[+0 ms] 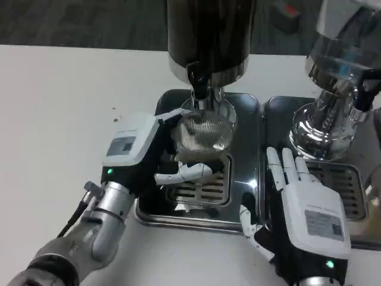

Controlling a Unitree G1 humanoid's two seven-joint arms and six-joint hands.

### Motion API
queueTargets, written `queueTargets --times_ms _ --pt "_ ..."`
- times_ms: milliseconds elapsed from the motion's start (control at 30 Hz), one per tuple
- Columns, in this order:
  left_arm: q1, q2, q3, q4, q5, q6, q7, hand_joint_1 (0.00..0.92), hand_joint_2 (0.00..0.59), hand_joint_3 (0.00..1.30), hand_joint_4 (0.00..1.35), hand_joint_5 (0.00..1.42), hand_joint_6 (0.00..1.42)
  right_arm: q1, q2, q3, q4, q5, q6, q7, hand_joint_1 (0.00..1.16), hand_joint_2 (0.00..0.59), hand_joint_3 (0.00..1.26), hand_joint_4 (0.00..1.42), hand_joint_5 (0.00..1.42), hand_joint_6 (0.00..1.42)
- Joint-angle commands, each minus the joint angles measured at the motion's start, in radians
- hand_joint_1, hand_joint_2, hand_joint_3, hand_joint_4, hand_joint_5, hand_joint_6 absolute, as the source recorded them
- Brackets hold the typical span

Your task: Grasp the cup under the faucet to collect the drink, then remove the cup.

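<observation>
I've got the left robot hand (156,156) wrapped around the clear ribbed cup (204,130), which sits right under the black faucet (200,83) of the dark dispenser (208,33). The cup stands over the slotted grate of the metal drip tray (152,214). My right robot hand (300,205) hovers flat with fingers straight, right of the cup, beside a second shiny dispenser (336,89) on the white worktop (65,107).

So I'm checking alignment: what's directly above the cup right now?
The black faucet hangs just over the cup, which the left hand holds above the drip tray. Whether drink is inside cannot be told.
</observation>
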State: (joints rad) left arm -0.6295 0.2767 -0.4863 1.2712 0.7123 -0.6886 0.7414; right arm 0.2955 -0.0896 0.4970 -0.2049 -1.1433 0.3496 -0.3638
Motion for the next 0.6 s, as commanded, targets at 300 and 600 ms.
queueTargets --times_ms 300,600 --pt "0.022 0.022 0.019 0.003 -0.03 -0.046 -0.031 0.036 0.027 0.26 0.36 0.66 0.69 -0.023 -0.001 -0.01 0.021 0.009 -0.012 -0.019 0.41 0.535 0.05 0.0 0.05 0.18" --pt "0.044 0.068 0.062 -0.015 -0.077 -0.114 -0.043 0.0 0.008 0.21 0.33 0.61 0.63 -0.046 -0.011 -0.016 0.035 0.005 -0.009 0.003 0.4 0.522 0.04 0.0 0.0 0.1"
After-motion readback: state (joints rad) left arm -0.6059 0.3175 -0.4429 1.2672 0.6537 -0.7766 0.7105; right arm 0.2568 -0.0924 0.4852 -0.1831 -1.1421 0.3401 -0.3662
